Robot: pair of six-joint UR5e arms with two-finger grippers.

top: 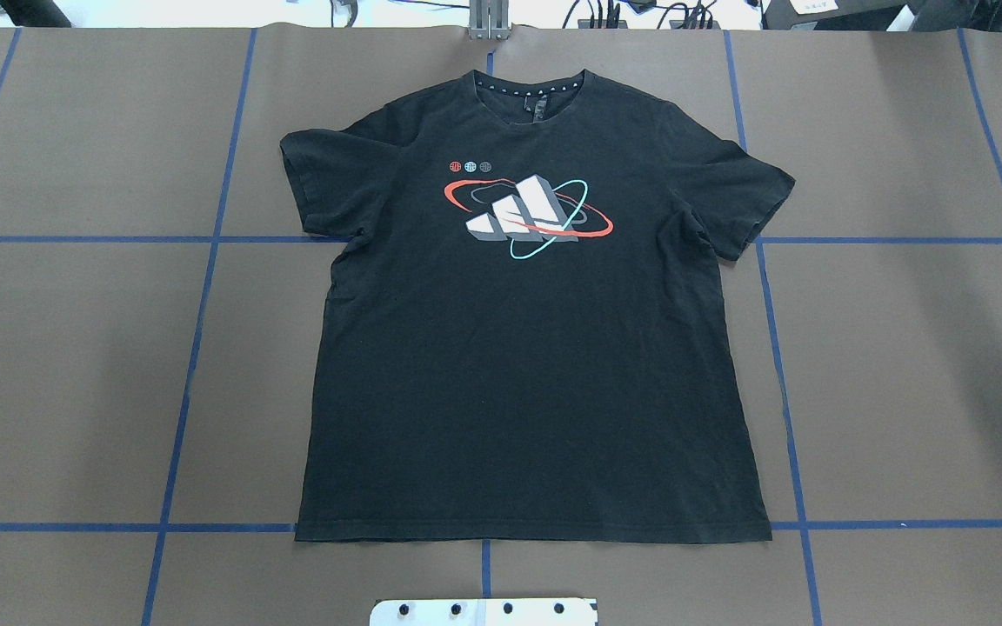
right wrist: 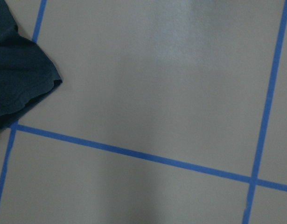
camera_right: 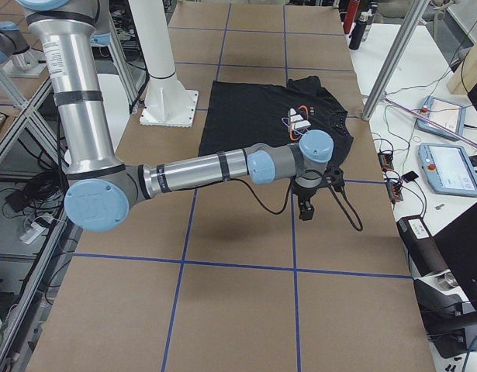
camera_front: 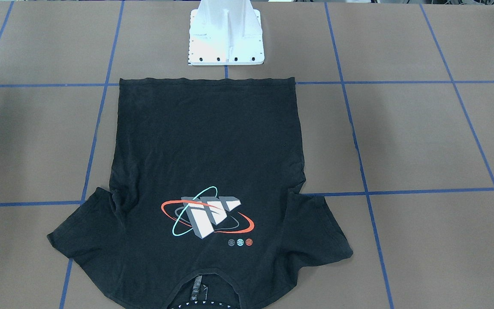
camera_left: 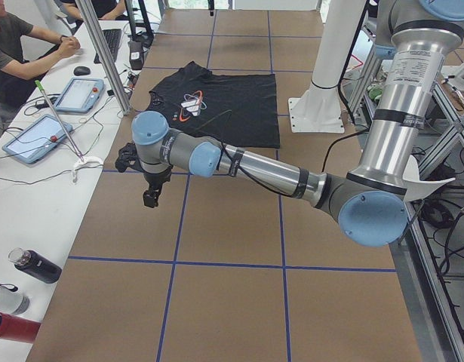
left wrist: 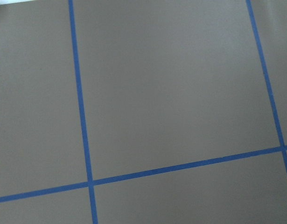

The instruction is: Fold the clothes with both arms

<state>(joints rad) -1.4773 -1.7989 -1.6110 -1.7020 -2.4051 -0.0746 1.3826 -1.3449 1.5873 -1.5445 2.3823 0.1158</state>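
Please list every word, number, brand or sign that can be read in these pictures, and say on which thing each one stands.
No word or number can be read in any view.
T-shirt, chest logo: three slanted blocks ringed by red and teal ovals, no letters.
Three small round marks beside the logo: symbols only, too small to read.
Neck label: too small to read.
Tablet screens on the side desk: blurred, unreadable.

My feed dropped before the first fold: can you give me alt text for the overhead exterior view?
A black T-shirt lies spread flat, logo up, both short sleeves out, on a brown table gridded with blue tape. Its collar points to the far edge and its hem lies nearest the white pedestal base at the bottom edge.
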